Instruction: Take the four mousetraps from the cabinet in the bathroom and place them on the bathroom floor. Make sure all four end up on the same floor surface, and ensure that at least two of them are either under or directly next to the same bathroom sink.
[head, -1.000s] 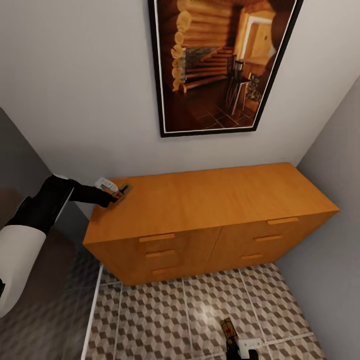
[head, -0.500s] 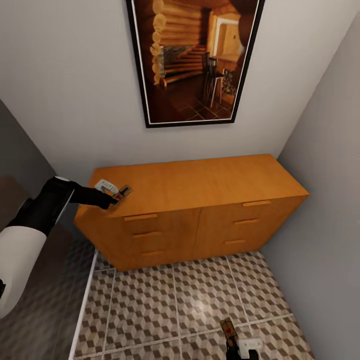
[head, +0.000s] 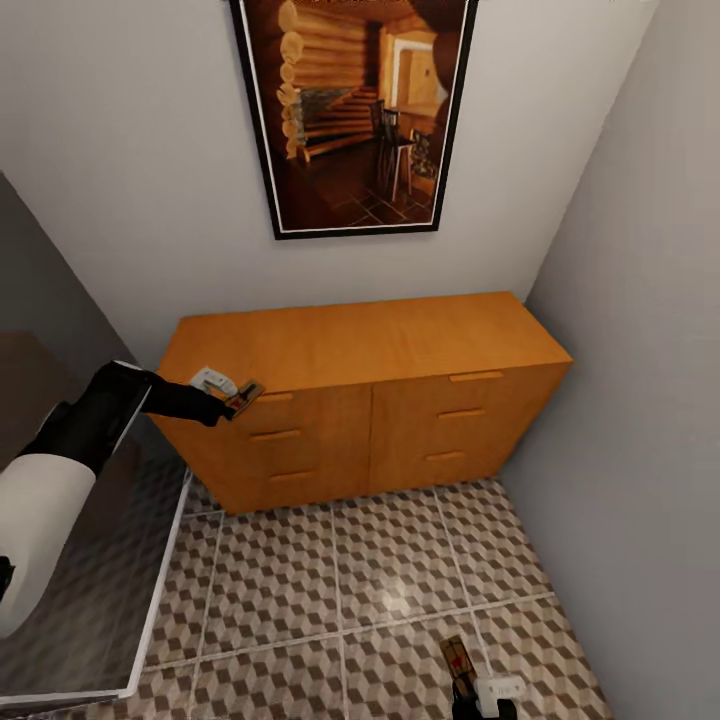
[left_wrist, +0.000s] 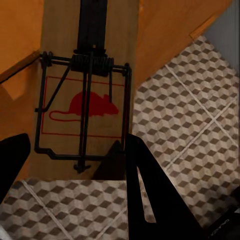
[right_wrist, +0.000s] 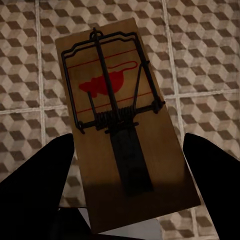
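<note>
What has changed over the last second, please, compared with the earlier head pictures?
The view has drawn back from the cabinet, so more bathroom floor shows; this is camera motion. The left gripper still holds a mousetrap and the right gripper another mousetrap; all drawers stay closed.

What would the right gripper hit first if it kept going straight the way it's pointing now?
Most likely the bathroom floor. The right gripper, shut on a mousetrap, points down at bare patterned tiles, with nothing else showing in between, though the depth is hard to judge.

Left gripper (left_wrist: 75, 165) clamping mousetrap (left_wrist: 85, 90), orange cabinet (left_wrist: 165, 35) behind, cube-patterned floor (left_wrist: 185, 115) below
</note>
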